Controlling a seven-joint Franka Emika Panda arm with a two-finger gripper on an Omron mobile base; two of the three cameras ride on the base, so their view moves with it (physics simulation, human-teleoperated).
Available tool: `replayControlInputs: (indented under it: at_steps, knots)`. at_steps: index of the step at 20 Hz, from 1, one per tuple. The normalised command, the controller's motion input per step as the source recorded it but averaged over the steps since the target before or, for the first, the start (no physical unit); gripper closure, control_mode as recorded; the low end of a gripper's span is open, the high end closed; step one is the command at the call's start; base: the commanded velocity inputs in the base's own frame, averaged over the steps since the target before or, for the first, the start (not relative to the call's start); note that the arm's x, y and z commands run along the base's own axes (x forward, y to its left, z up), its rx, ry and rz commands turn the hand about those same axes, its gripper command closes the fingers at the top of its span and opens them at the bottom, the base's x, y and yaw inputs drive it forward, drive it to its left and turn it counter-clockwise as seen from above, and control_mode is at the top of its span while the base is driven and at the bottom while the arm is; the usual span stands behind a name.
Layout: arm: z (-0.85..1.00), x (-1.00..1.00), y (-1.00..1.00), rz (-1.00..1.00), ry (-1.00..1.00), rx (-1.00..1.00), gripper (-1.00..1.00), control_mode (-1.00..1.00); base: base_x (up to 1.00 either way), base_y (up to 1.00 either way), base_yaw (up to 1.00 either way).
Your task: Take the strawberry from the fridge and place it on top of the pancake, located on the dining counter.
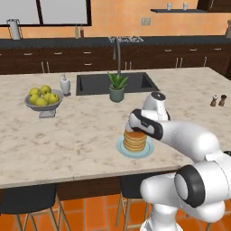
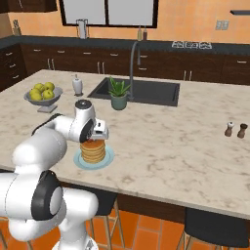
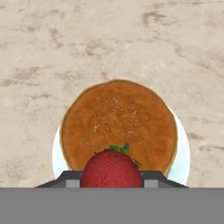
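Holding the strawberry [image 3: 111, 169] pinched between its fingertips, my gripper [image 3: 111, 178] hangs directly over the pancake [image 3: 118, 126] on the dining counter [image 1: 67, 135]. I see a plump, glossy red berry with green leaves at its 12 o'clock, above a golden-brown stack on a pale blue plate [image 3: 183, 153].

Lower half of strawberry [image 3: 111, 168] cut off at the bottom of the hand view, with finger tips [image 3: 65, 178] barely showing beside it. Contact with pancake [image 3: 119, 124] impossible to judge. Near rim of plate [image 3: 183, 153] cut off too. Gripper [image 1: 134, 127] fingers hidden behind the wrist in left base view.
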Motion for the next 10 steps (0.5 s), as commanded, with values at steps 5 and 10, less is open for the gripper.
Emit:
replayControlInputs:
  at_steps: [5, 10]
  knots:
    - [-0.19, 0.13, 0.01, 0.00, 0.02, 0.00, 1.00, -1.00, 0.00, 0.00, 0.00]
    - [-0.18, 0.04, 0.00, 0.00, 0.00, 0.00, 1.00, -1.00, 0.00, 0.00, 0.00]
